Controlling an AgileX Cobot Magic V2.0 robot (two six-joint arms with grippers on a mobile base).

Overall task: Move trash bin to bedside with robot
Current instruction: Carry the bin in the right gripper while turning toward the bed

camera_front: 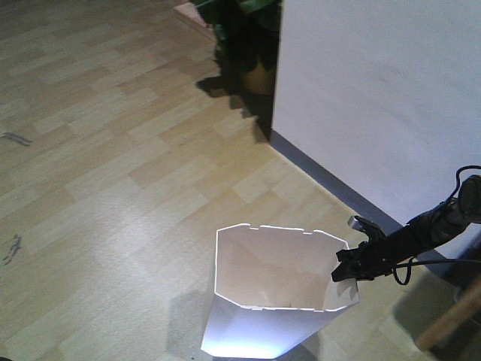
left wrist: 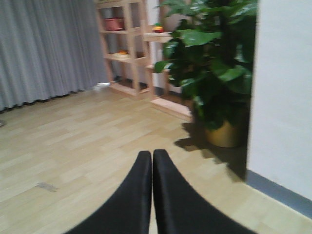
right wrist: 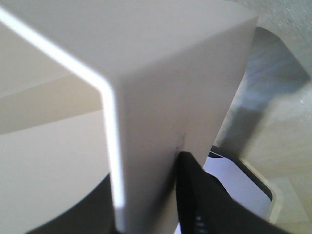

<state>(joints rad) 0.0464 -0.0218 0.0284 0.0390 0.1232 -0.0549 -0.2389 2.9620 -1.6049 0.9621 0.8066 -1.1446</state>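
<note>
From the front view, the trash bin [camera_front: 259, 331] hangs from the right claw above the pale wooden floor [camera_front: 113, 150], low in the middle of the picture, open at the top and cream inside. It is out over the open floor, near the white wall [camera_front: 368, 90] with its grey skirting [camera_front: 331, 180] but apart from it. The thin black right arm [camera_front: 421, 232] reaches in from the right edge with a black cable [camera_front: 406, 272] looping under it, and the right claw [camera_front: 344, 272] sits on the bin's right rim corner. A leafy plant [camera_front: 237, 22] in a yellowish pot [camera_front: 259, 75] stands at the far end of the wall. A slanted wooden bar [camera_front: 451, 320] shows at the lower right; I cannot tell what it belongs to. From the left wrist, the left claw [left wrist: 152, 163] holds nothing, its two black fingers pressed together above bare floor. Beyond are a grey curtain [left wrist: 44, 48], wooden shelves [left wrist: 127, 53], and the plant in its pot beside the wall. From the right wrist, the bin's white wall fills the picture, its rim a bright edge. A black finger [right wrist: 195, 200] presses on the outer face, and a dark shape lies on the inner side, so the right claw is clamped on the bin's wall.
</note>
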